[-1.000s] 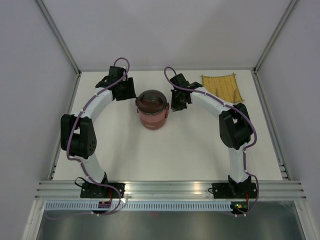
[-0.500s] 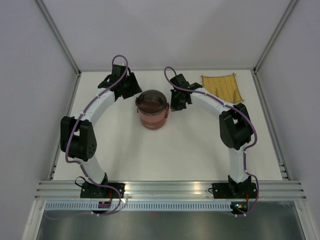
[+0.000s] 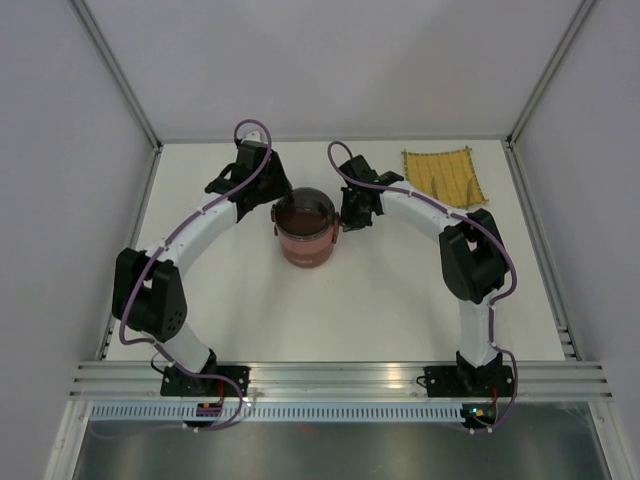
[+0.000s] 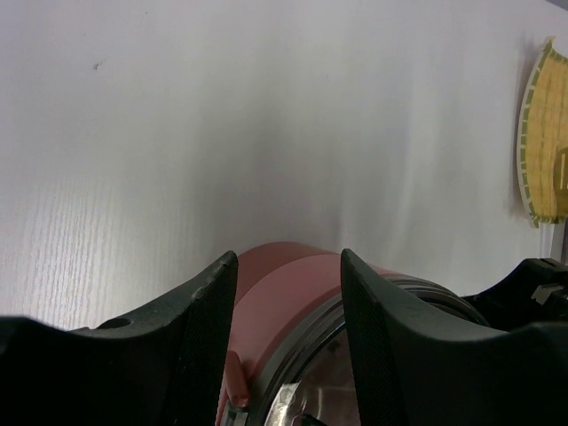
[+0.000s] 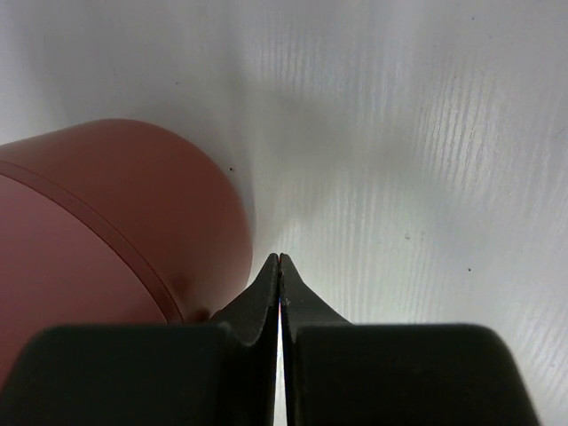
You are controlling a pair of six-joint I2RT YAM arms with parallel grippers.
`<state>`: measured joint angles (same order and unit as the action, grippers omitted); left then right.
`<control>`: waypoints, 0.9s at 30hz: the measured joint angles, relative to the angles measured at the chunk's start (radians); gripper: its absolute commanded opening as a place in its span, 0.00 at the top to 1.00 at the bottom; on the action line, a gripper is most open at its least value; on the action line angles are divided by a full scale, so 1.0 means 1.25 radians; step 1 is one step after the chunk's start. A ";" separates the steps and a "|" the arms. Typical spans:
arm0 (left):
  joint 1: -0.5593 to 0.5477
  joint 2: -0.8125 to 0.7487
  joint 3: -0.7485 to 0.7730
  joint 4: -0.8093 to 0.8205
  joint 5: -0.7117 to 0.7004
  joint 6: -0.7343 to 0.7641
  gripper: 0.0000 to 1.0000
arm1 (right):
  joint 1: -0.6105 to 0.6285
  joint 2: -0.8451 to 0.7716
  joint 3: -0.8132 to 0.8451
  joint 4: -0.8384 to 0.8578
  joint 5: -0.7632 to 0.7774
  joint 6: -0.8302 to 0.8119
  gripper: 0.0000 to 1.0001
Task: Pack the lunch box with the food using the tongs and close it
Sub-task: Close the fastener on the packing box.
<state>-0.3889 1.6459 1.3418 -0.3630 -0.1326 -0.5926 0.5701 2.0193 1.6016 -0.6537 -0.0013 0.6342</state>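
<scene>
The lunch box (image 3: 305, 232) stands stacked in the middle of the table, dark red with a dark see-through top. My left gripper (image 3: 274, 206) is at its upper left rim, open. In the left wrist view the fingers (image 4: 216, 319) stand apart over the red wall and dark rim of the lunch box (image 4: 284, 284). My right gripper (image 3: 349, 213) hangs just right of the box, shut and empty. In the right wrist view its tips (image 5: 280, 258) meet beside the red wall (image 5: 115, 213). The food and the tongs are out of view.
A yellow woven mat (image 3: 445, 175) lies at the back right corner, also at the right edge of the left wrist view (image 4: 543, 133). Grey walls and metal frame rails enclose the white table (image 3: 380, 300).
My left arm has swung right and forward, bringing its gripper from behind-left of the lunch box onto its rim. The right gripper has closed fully and barely moved.
</scene>
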 measured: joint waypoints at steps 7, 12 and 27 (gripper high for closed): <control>-0.007 -0.031 -0.043 0.023 -0.020 -0.016 0.45 | 0.003 0.008 0.006 -0.004 0.000 0.019 0.99; -0.024 -0.049 -0.071 0.050 -0.045 -0.045 0.47 | 0.007 0.017 0.019 -0.014 -0.002 0.031 0.99; -0.061 -0.079 -0.165 0.085 -0.095 -0.163 0.47 | 0.047 0.035 0.033 -0.013 0.013 0.102 0.99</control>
<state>-0.4648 1.5467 1.1351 -0.2569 -0.2512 -0.7967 0.6292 2.0628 1.6432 -0.6693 0.0143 0.7620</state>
